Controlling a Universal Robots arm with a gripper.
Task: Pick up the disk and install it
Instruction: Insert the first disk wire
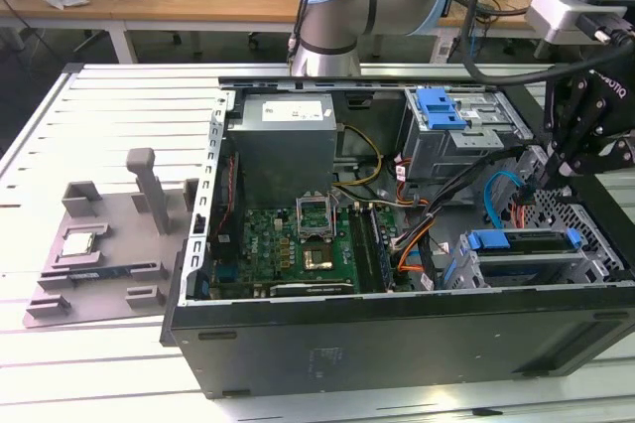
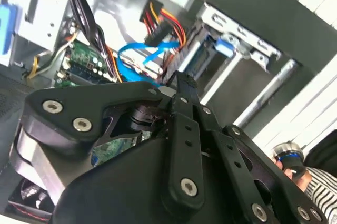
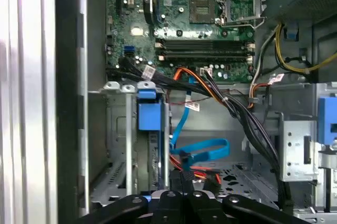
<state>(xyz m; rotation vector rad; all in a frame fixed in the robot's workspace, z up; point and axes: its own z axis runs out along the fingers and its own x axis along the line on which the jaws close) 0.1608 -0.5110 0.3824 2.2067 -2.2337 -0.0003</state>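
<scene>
The disk (image 1: 529, 243) sits edge-up in the drive cage at the open computer case's front corner, on the exterior view's right, its blue carrier tab (image 1: 490, 239) showing. The same blue carrier (image 3: 149, 114) stands in the cage slot in the first wrist view, and its tab (image 2: 225, 46) shows in the second wrist view. My gripper (image 1: 543, 181) hangs just above the cage, beside a looped blue cable (image 3: 202, 150). Its black fingers (image 3: 184, 190) stand together with nothing seen between them, a little apart from the disk.
The case (image 1: 397, 334) lies open on a slatted metal table, with motherboard (image 1: 298, 244), power supply (image 1: 283, 140) and cable bundles inside. A blue bracket (image 1: 440, 107) tops the far bay. A grey fixture tray (image 1: 99, 244) lies on the left. A person's hand (image 2: 295, 171) shows beyond the case.
</scene>
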